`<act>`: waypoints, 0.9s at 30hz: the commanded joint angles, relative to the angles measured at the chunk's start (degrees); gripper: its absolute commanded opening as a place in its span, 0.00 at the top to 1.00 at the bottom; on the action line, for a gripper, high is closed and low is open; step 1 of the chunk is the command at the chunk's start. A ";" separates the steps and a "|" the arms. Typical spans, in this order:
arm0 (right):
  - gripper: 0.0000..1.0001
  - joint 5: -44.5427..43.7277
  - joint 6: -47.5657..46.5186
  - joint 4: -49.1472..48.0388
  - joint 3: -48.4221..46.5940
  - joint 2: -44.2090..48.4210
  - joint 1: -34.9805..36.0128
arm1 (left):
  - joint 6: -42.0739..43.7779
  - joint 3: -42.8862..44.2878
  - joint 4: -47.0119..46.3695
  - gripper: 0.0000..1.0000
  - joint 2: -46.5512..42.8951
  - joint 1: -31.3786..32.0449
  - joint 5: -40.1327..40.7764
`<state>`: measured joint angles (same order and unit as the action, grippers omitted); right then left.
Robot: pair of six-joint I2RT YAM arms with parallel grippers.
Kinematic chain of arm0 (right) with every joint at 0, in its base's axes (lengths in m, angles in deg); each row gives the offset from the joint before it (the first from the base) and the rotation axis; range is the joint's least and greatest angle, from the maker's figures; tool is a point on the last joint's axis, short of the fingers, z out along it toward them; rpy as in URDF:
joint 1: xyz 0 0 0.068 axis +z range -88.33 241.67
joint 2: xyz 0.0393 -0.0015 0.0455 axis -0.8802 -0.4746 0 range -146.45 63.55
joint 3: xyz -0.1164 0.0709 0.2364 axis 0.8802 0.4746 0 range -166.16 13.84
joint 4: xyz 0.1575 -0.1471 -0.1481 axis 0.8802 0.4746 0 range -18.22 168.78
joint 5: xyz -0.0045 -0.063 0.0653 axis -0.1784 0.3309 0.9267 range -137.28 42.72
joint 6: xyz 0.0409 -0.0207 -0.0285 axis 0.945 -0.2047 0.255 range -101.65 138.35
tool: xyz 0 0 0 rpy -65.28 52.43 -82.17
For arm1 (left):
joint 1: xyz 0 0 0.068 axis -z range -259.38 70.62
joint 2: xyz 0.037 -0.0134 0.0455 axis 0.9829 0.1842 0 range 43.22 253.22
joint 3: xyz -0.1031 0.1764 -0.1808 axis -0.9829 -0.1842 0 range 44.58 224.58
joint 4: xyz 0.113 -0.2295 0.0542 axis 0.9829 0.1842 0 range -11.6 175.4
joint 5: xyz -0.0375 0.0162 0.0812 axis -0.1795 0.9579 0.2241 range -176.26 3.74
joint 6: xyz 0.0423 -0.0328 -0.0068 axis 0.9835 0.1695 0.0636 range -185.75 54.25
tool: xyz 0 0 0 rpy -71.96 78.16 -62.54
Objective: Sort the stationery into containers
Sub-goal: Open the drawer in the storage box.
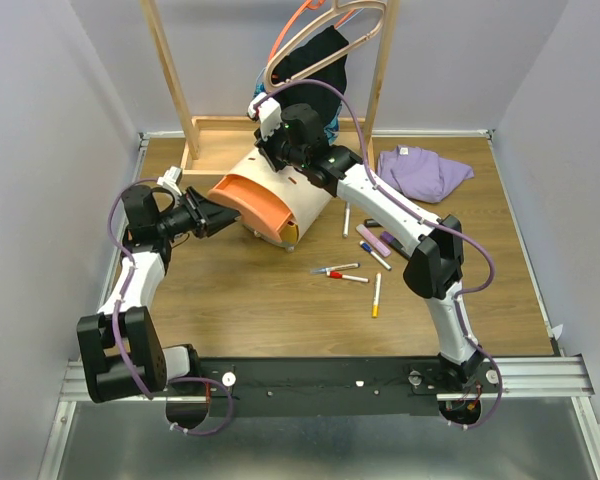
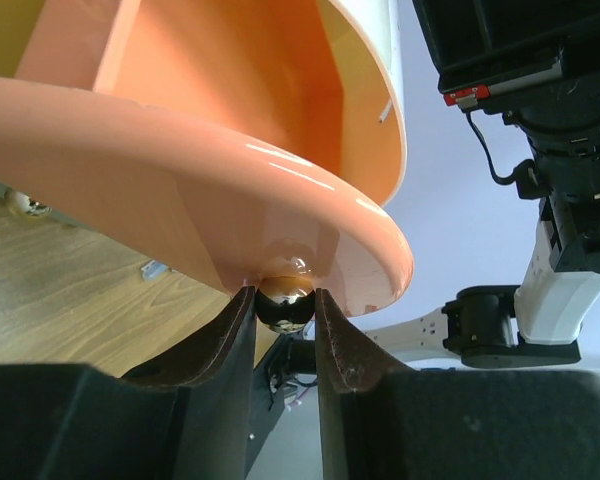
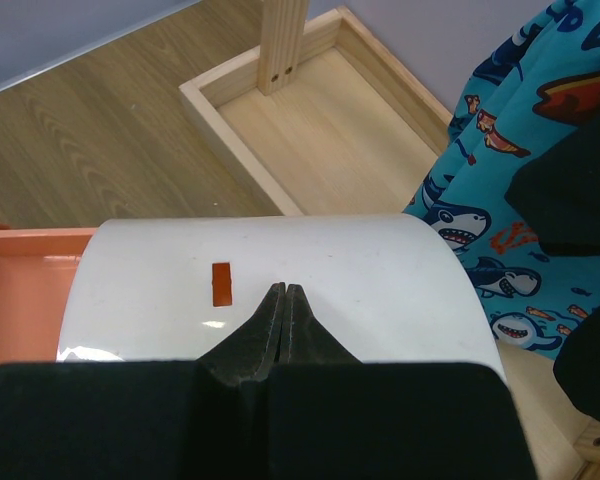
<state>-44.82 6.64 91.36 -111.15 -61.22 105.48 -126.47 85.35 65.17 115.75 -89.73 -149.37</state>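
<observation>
The sorting looks barely begun: the left claw [image 2: 283, 300] is pinched narrow on the shiny knob [image 2: 285, 306] of the orange drawer [image 1: 248, 200], which stands pulled out of the cream chest [image 1: 305, 205]. The right claw [image 3: 283, 292], fully shut, rests its tips on the chest's top. Every one of the pens [image 1: 350, 277] I can see lies loose on the tabletop [image 1: 240, 300] right of the chest, and what shows of the drawer holds nothing.

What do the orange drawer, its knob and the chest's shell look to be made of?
The orange drawer looks like glossy moulded plastic: smooth, with soft highlights. The knob is mirror-shiny, metal or chromed plastic; it reflects the room. The chest's shell seems smooth pale plastic, evenly curved with a faint sheen.
</observation>
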 commanded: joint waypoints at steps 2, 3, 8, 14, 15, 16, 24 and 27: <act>0.99 -1.14 -0.69 13.91 2.82 -4.96 0.22 | 2.37 -2.01 4.09 0.72 -3.36 -1.34 -2.37; 0.99 -1.23 -0.69 13.91 2.82 -5.04 0.22 | 2.46 -2.10 4.27 0.72 -3.62 -1.43 -2.45; 0.99 -1.40 -0.86 13.91 3.00 -4.87 0.22 | 3.51 -2.89 5.85 0.72 -4.85 -2.22 -2.89; 0.99 -1.93 -1.04 13.65 3.09 -4.69 0.22 | 9.11 -1.41 13.11 0.33 -5.21 -2.57 -0.88; 0.99 -1.93 -0.95 13.65 2.74 -4.52 0.22 | 11.23 -0.62 15.41 0.28 -5.21 -2.74 -0.35; 0.99 -2.19 -0.95 13.56 2.56 -4.52 0.22 | 12.47 0.09 17.00 0.25 -5.21 -2.75 0.09; 0.98 -4.56 -0.86 13.30 4.92 1.45 0.31 | 29.07 11.42 43.52 0.01 -9.77 -7.66 -7.88; 0.74 -6.50 -1.04 12.77 8.35 6.02 0.31 | 45.30 19.06 60.39 0.01 -10.22 -8.02 -8.79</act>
<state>-46.38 6.27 91.40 -109.22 -59.32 105.61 -102.30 94.42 99.44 108.21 -96.62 -152.61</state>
